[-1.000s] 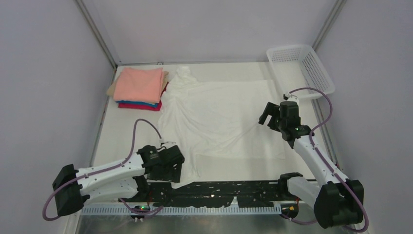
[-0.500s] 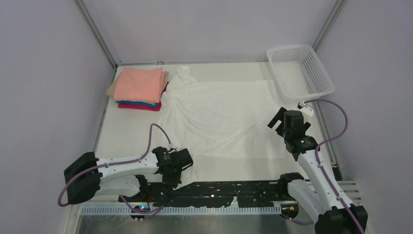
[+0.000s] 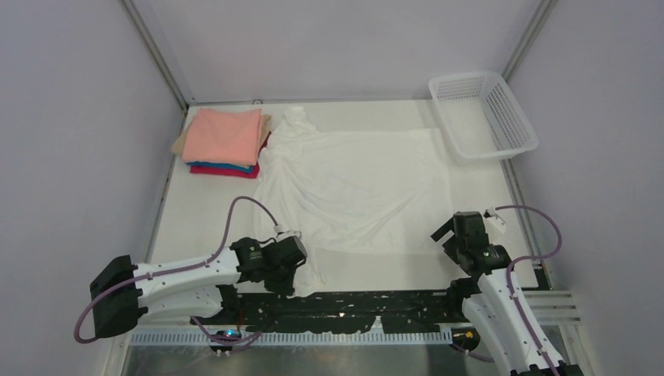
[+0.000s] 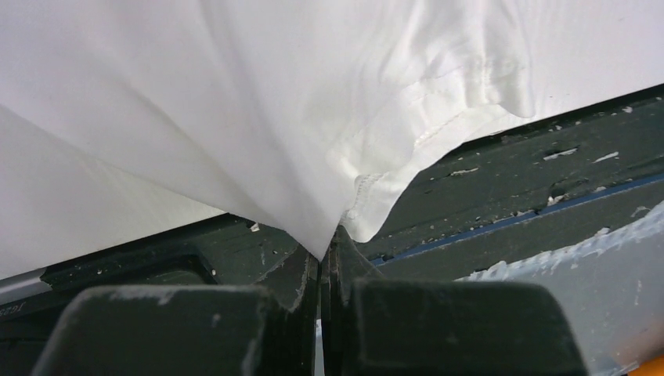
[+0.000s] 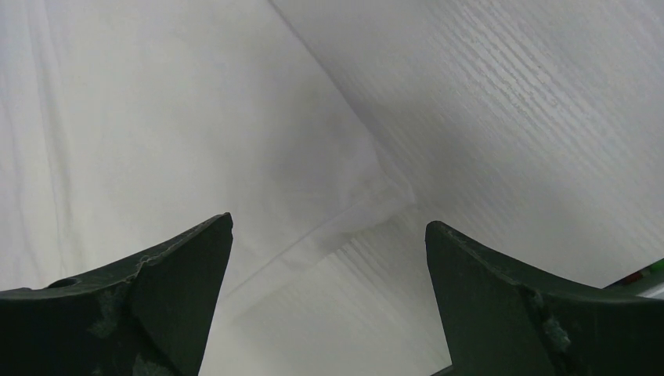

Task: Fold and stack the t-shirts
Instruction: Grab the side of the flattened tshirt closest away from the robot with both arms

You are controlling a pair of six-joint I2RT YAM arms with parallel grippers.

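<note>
The white t-shirt (image 3: 352, 188) lay spread mid-table, its near-left hem corner pinched tight in the left gripper (image 4: 321, 258) — its near-right corner lay flat just ahead of the right gripper (image 5: 328, 225), jaws wide and empty, the nearer arm for that side

One spread white shirt (image 3: 352, 188), four folded shirts (image 3: 225, 137), one basket (image 3: 510, 117)
</note>
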